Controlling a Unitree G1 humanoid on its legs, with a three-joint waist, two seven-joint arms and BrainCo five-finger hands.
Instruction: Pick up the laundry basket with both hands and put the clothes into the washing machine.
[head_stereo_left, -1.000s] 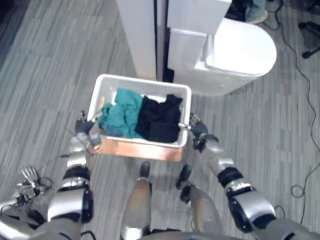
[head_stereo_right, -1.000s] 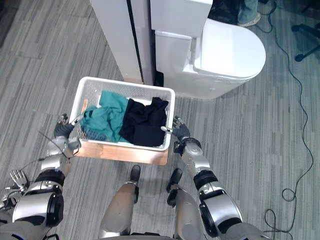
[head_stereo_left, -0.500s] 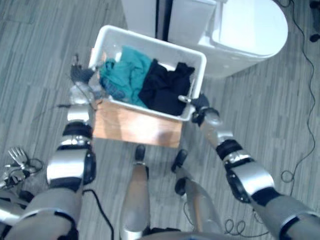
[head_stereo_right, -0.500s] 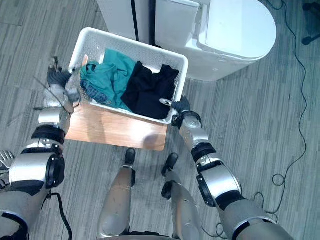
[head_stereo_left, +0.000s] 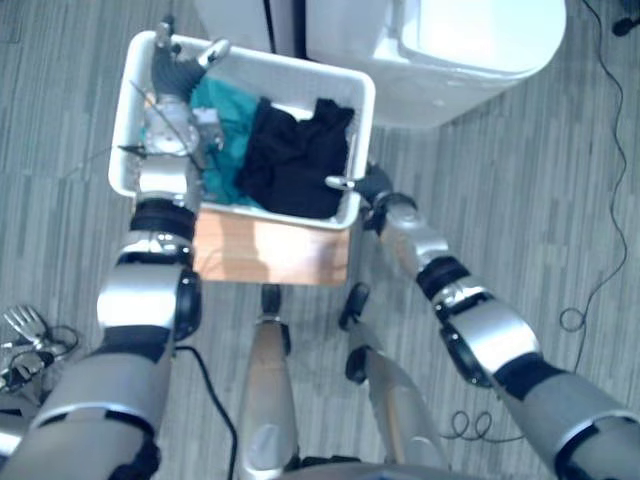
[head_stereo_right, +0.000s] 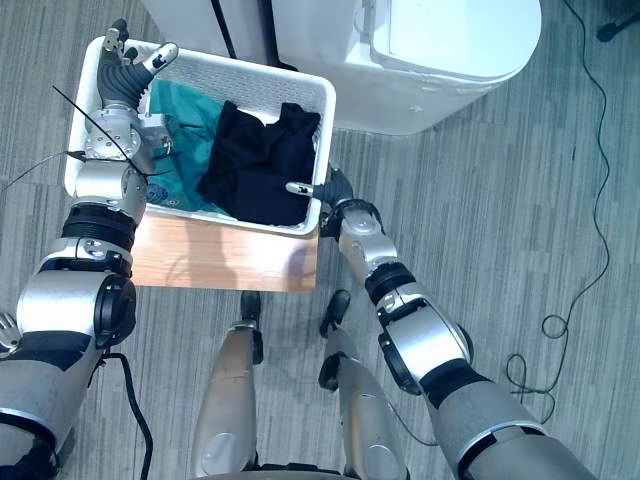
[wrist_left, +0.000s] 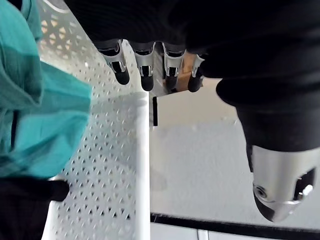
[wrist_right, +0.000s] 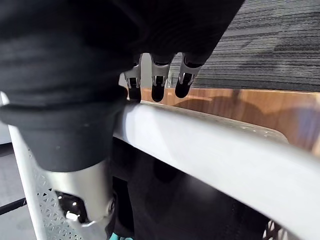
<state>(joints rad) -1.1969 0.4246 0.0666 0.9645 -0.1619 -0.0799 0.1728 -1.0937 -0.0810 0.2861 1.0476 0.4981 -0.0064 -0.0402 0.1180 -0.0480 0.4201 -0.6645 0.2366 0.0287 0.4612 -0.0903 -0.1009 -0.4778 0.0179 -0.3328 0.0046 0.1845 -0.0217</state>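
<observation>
One white washing machine (head_stereo_left: 450, 40), lid down, stands at the far side. One low wooden table (head_stereo_left: 270, 255) is in front of it. One white perforated laundry basket (head_stereo_left: 290, 68) sits over the table, just beside the machine; can't tell if it's lifted clear. Two garments are inside: one black (head_stereo_left: 290, 155), one teal (head_stereo_left: 222, 110).

Likely handling: rigid plastic, light, smooth rim that could slip; the soft clothes will shift if it's tipped. Best hold is the opposite side rims, kept level.

The left hand (head_stereo_left: 175, 75) is at the basket's left far corner, fingers loose and spread from the thumb, gripping nothing. The right hand (head_stereo_left: 375, 187) is clamped on the right rim, thumb inside, fingers outside.
</observation>
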